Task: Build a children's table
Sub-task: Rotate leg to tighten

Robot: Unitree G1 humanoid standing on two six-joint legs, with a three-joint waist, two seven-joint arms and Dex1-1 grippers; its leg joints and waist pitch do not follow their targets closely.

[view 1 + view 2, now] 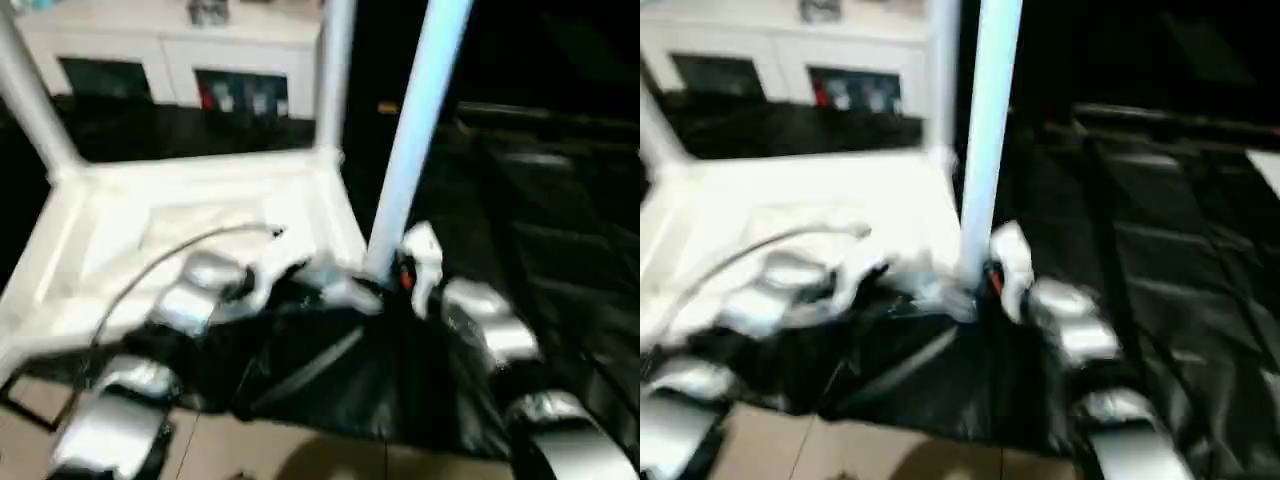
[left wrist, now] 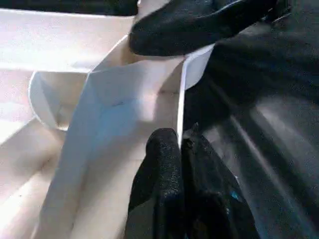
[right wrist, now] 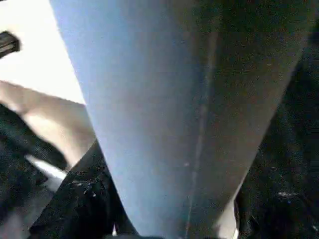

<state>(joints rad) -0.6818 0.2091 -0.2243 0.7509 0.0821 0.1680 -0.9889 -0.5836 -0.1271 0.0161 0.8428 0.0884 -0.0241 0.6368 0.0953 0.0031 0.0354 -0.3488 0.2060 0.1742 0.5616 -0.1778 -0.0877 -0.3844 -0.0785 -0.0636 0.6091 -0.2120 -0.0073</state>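
The white tabletop (image 1: 110,215) lies underside up on a black sheet. White legs stand in its far left corner (image 1: 30,100) and far right corner (image 1: 335,70). A third leg (image 1: 415,130) rises slightly tilted from the near right corner. My right gripper (image 1: 397,272) is at that leg's foot, and the leg (image 3: 159,99) sits close between its fingers. My left gripper (image 2: 180,137) is shut on the tabletop's thin rim wall (image 2: 149,94) beside the round corner socket (image 2: 50,99). A black finger of the other gripper (image 2: 199,25) shows just beyond it.
A white cabinet with glass-fronted doors (image 1: 170,50) stands behind the tabletop. The black sheet (image 1: 540,200) spreads wide to the right. A grey cable (image 1: 170,250) arcs over my left forearm. Tan floor (image 1: 250,450) shows at the near edge.
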